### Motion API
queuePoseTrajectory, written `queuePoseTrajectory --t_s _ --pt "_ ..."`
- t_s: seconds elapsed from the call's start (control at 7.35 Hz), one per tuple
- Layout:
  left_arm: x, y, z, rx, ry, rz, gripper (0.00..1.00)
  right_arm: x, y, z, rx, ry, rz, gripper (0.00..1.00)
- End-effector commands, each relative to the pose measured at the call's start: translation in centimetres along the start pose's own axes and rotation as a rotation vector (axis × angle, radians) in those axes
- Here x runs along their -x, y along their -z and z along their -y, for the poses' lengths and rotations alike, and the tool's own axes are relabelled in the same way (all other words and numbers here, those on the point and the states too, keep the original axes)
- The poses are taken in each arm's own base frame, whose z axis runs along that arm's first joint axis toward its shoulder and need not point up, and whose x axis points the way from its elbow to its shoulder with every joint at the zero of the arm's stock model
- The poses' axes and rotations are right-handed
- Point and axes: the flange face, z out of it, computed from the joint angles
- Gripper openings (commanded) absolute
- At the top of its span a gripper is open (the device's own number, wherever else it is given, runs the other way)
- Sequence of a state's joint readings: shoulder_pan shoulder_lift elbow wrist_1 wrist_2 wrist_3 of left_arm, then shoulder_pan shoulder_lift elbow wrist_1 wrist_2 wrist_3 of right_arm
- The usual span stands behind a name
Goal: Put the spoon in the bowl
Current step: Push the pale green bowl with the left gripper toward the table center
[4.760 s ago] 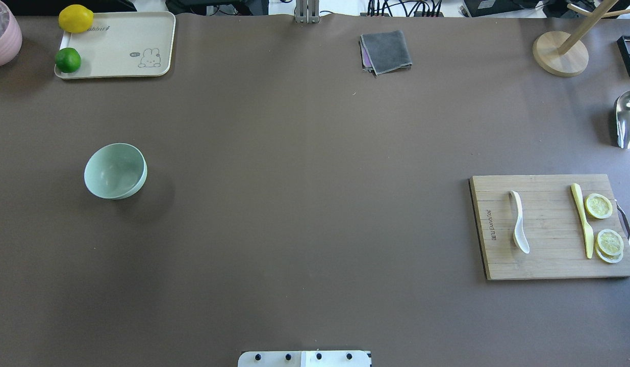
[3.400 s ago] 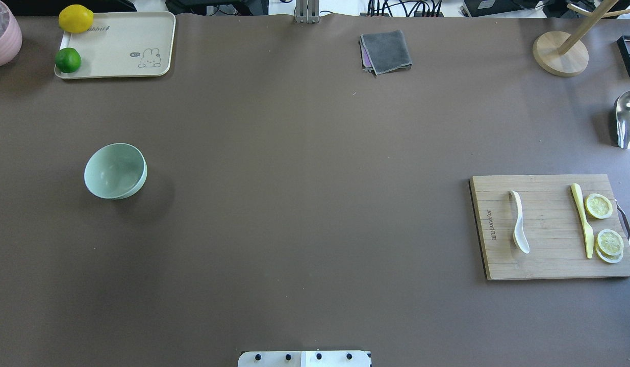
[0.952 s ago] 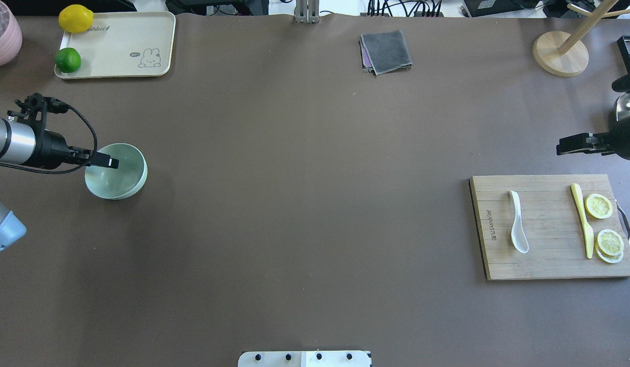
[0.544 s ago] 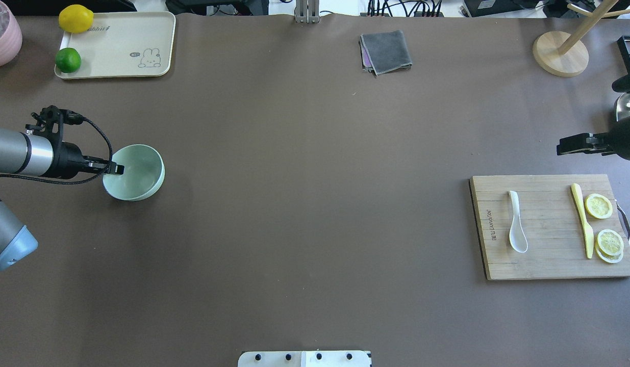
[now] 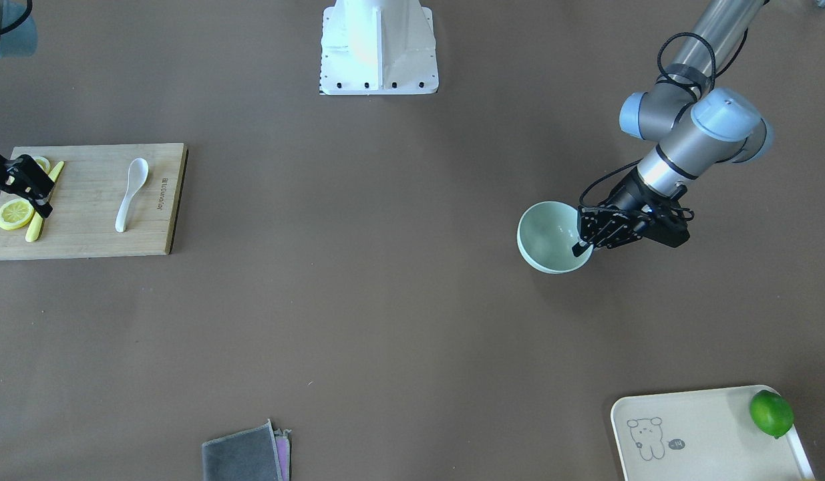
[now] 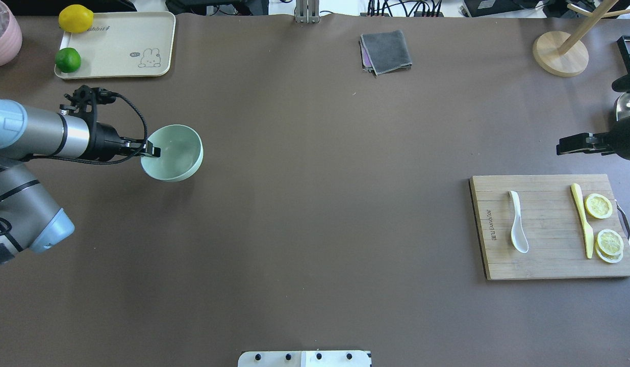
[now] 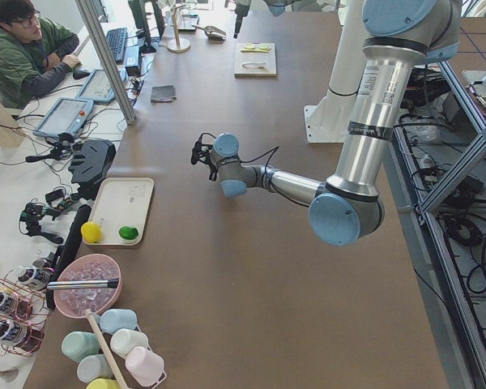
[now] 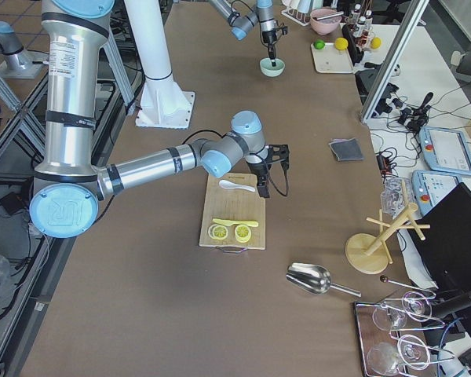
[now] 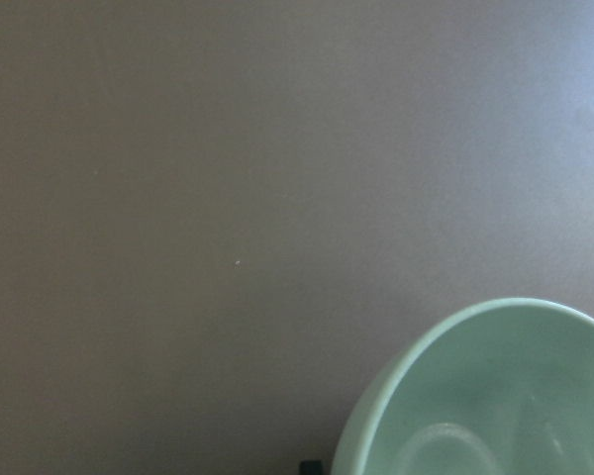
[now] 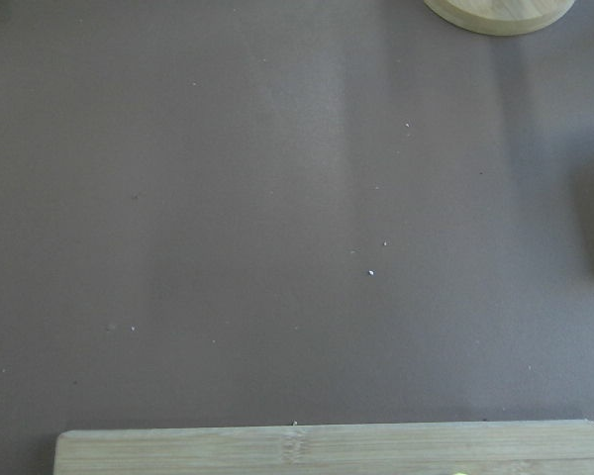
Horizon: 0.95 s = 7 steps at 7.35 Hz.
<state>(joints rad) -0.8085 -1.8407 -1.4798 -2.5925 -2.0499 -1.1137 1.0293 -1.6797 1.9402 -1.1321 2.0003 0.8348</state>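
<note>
Starting near the left edge of the surface, the bowl point(image 6: 178, 153) is held at its rim by the left gripper point(image 6: 152, 151), with the jaws clamped on it. Repositioning of the bowl is judged to be the step in hand. Near the right edge, the spoon point(image 6: 518, 224) is seen untouched on the cutting board point(image 6: 549, 260), well apart from the bowl. The jaws of the right gripper point(image 6: 563, 145) are apart. Next, the spoon's handle would need to be pinched.

Cream rectangular plastic tray point(image 6: 116, 46): "abbit" by its far rim — first letter behind a yellow lemon point(image 6: 76, 18).
Rectangular bamboo cutting board point(image 6: 549, 229): "Joyoung" along one short edge (following characters too small to read).
Blue round joint cap point(image 8: 56, 212), right arm point(image 8: 141, 169): "UR".
</note>
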Motion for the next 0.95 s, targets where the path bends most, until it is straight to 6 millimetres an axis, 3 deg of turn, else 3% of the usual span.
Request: queuePoseTrajectory --t_s 0.0,0.14,0.27,0.54,0.68,0.82 --pt "-8.7 -3.5 0.6 -0.007 0.045 -0.021 0.0 0.0 0.0 0.0 0.0 -0.001 0.0 1.0" --pt "-14.7 -6.4 -0.5 -0.015 0.067 -0.004 0.0 0.0 0.0 0.0 0.0 -0.001 0.0 1.0" --pt "-18.8 -7.5 -0.8 -0.009 0.083 0.024 0.0 0.0 0.0 0.0 0.001 -0.002 -0.001 1.0" --pt "-21.5 -10.3 -5.0 -0.023 0.051 0.049 0.0 0.1 0.0 0.1 -0.001 0.0 0.001 1.0" --pt "-22.5 -10.6 -6.0 -0.028 0.043 0.043 0.0 0.1 0.0 0.0 0.0 0.002 0.002 1.0" --pt "-23.9 -10.4 -5.7 -0.033 0.044 0.024 0.17 0.2 0.0 0.0 0.001 0.002 0.002 1.0"
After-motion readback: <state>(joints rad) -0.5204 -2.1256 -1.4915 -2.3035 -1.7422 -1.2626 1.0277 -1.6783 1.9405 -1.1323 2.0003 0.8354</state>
